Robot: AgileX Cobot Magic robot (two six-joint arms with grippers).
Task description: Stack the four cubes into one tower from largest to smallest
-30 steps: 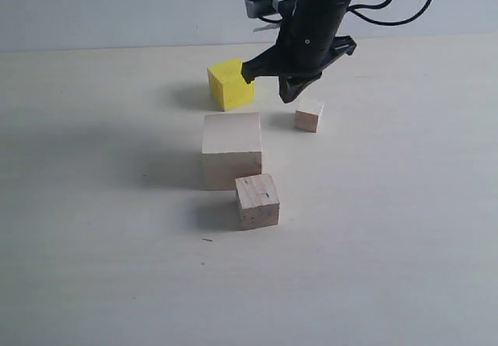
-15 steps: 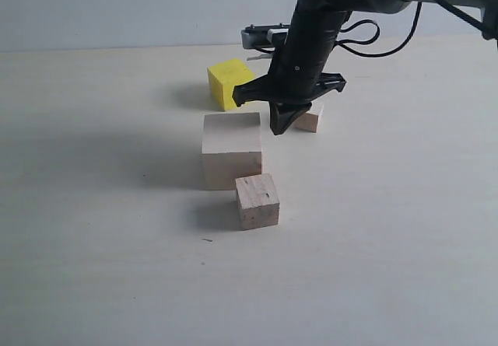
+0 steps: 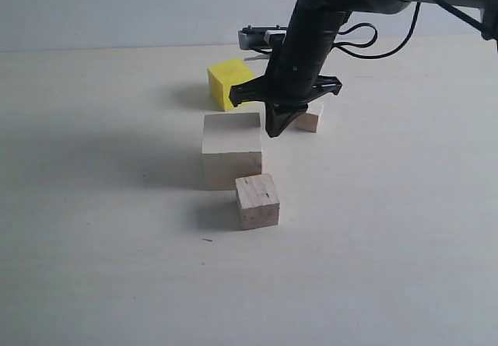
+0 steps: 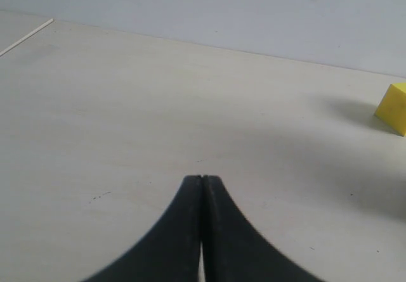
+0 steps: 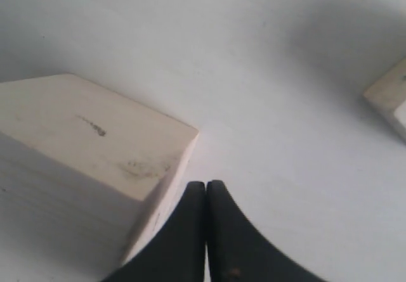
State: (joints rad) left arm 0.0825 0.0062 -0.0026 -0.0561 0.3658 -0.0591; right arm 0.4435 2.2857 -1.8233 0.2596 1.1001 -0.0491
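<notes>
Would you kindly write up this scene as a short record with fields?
stacked: nothing; all four cubes rest on the table
large pale wood cube: centre
yellow cube: behind it
speckled wood cube: in front
tiny wood cube: farther right, partly hidden
right gripper: shut, empty, beside the large cube
left gripper: shut, empty

the largest cube [image 3: 232, 150] is pale wood, the medium cube [image 3: 228, 83] bright yellow, the smaller cube [image 3: 257, 200] speckled.
</notes>
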